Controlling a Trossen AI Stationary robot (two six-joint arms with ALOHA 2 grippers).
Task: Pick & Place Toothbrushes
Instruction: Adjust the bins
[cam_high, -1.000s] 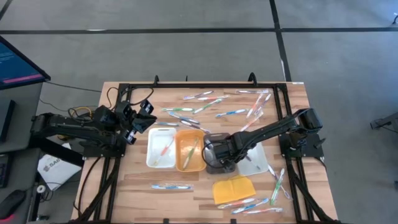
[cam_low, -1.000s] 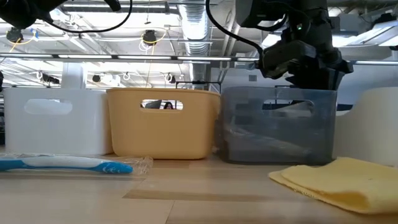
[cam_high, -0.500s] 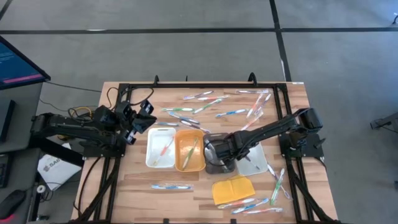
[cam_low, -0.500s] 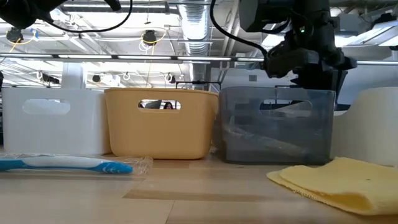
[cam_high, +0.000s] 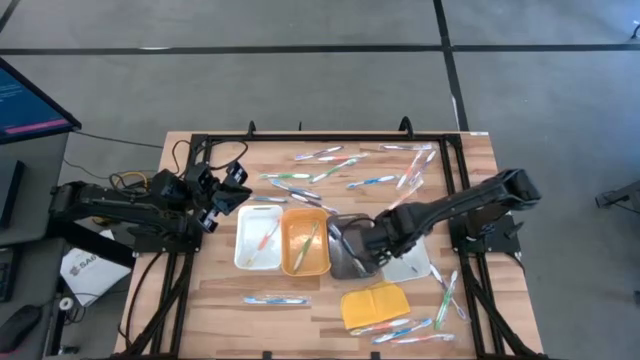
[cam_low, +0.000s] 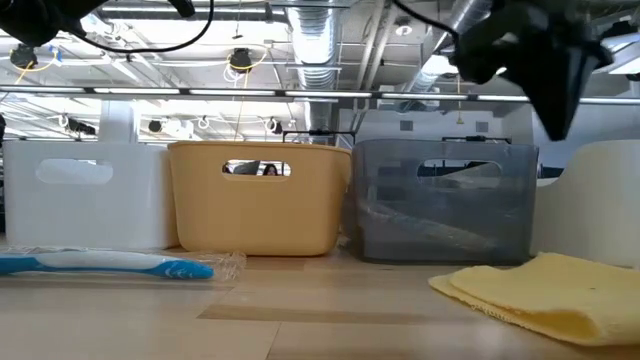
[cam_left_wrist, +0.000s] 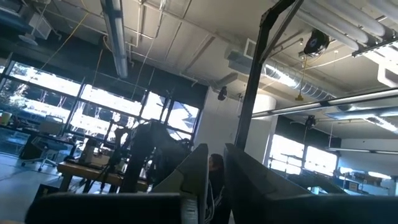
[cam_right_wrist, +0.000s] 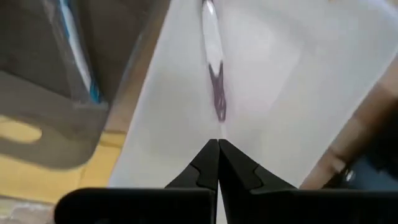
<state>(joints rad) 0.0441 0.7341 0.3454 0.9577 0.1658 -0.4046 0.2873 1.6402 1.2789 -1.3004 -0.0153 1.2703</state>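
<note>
Several toothbrushes lie loose on the table: a group at the far side (cam_high: 340, 165), some at the near right (cam_high: 445, 290), and one wrapped blue one near the front (cam_low: 110, 264). A purple-tinted toothbrush (cam_right_wrist: 216, 87) lies in the right white tray (cam_right_wrist: 261, 74), and a blue one (cam_right_wrist: 74, 50) lies in the grey tray (cam_high: 343, 250). My right gripper (cam_right_wrist: 218, 144) hangs shut above the white tray's edge, pointing down and holding nothing; it also shows as a dark point (cam_low: 558, 120) in the low view. My left gripper (cam_left_wrist: 216, 171) waits at the table's left, raised, with a narrow gap and nothing in it.
A white tray (cam_high: 258, 238) and an orange tray (cam_high: 305, 240), each with a toothbrush inside, stand left of the grey one. A yellow pad (cam_high: 375, 303) lies near the front. Black frame bars (cam_high: 330, 137) run round the table.
My right gripper has risen from low over the grey tray and drifted toward the table's right edge, still pointing down. The trays and toothbrushes have not moved.
</note>
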